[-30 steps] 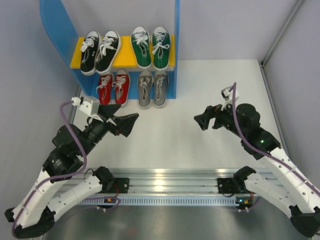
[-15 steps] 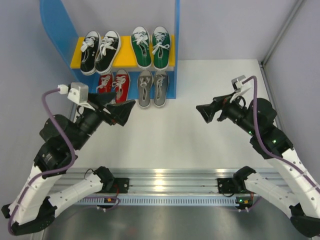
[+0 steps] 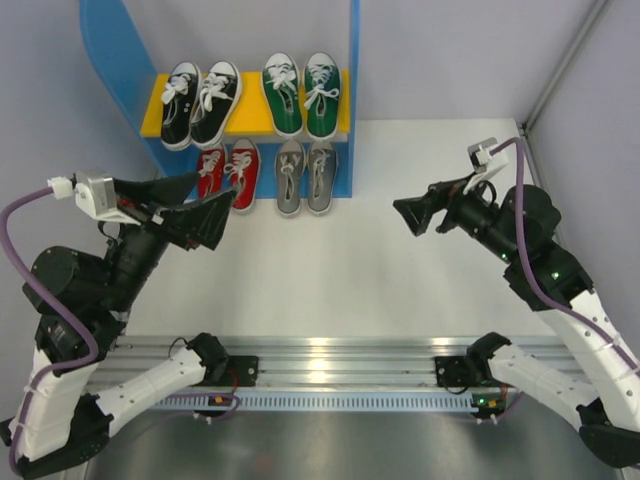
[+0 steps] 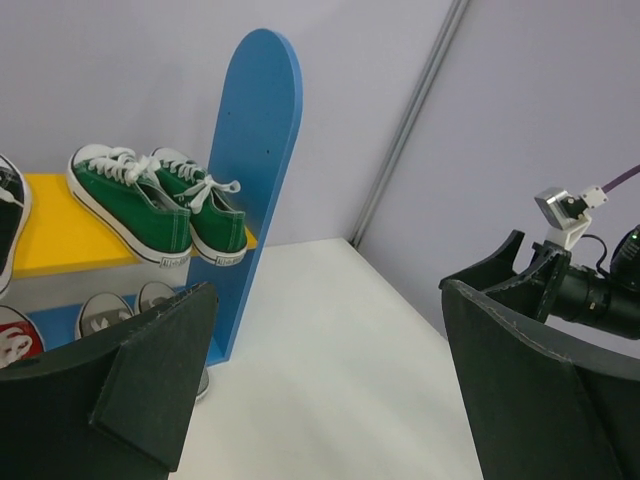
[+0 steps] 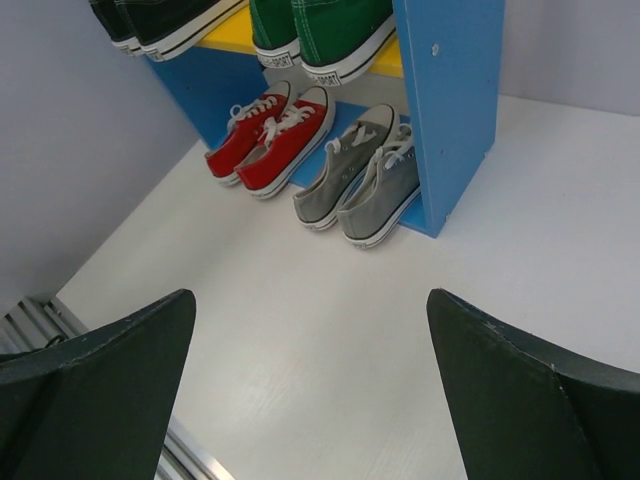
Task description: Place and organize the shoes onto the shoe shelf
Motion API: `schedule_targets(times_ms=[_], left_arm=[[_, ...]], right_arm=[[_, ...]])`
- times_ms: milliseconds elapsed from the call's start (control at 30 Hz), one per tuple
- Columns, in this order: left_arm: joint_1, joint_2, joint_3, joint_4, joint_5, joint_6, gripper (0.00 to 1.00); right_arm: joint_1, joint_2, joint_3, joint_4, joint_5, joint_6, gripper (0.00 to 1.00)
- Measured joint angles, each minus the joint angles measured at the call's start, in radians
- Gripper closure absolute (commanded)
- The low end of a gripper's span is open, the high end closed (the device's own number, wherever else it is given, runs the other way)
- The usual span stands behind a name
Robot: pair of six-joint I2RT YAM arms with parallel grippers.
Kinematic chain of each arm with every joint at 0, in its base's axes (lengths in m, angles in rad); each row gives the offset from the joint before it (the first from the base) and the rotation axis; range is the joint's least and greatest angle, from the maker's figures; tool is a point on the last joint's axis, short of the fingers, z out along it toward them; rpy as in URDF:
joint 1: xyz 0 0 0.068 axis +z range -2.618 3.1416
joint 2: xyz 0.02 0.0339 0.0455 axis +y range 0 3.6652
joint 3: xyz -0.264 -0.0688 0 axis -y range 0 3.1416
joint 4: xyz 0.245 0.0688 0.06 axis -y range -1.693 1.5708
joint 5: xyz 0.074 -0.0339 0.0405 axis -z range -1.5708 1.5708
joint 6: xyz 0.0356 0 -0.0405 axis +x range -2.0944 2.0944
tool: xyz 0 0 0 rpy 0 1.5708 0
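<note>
The blue shoe shelf (image 3: 352, 110) stands at the back left. On its yellow upper board (image 3: 250, 122) sit the black pair (image 3: 200, 103) and the green pair (image 3: 302, 94). Below stand the red pair (image 3: 227, 172) and the grey pair (image 3: 306, 175). My left gripper (image 3: 213, 212) is open and empty, raised just left of the red pair. My right gripper (image 3: 415, 215) is open and empty, raised right of the shelf. The right wrist view shows the red pair (image 5: 270, 138), the grey pair (image 5: 362, 170) and the side panel (image 5: 448, 100). The left wrist view shows the green pair (image 4: 160, 205).
The white table (image 3: 400, 270) ends at a metal rail (image 3: 340, 355) by the arm bases. Grey walls close in the back and sides, with a metal post (image 3: 560, 70) at the right. The right arm's camera (image 4: 565, 210) shows in the left wrist view.
The left arm has swung up and to the left, away from the table's middle. The right arm has lifted slightly. Both grippers stay open and empty; the shoes have not moved.
</note>
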Motion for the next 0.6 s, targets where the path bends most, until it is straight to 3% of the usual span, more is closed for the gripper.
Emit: schedule_targets(times_ms=[400, 600], left_arm=[[0.000, -0.014, 0.019, -0.076, -0.241, 0.030, 0.01], [0.000, -0.041, 0.015, -0.122, -0.270, 0.056, 0.01]], right_arm=[[0.000, 0.032, 0.077, -0.034, 0.031, -0.002, 0.01], [0.000, 0.051, 0.078, -0.059, 0.035, -0.009, 0.00]])
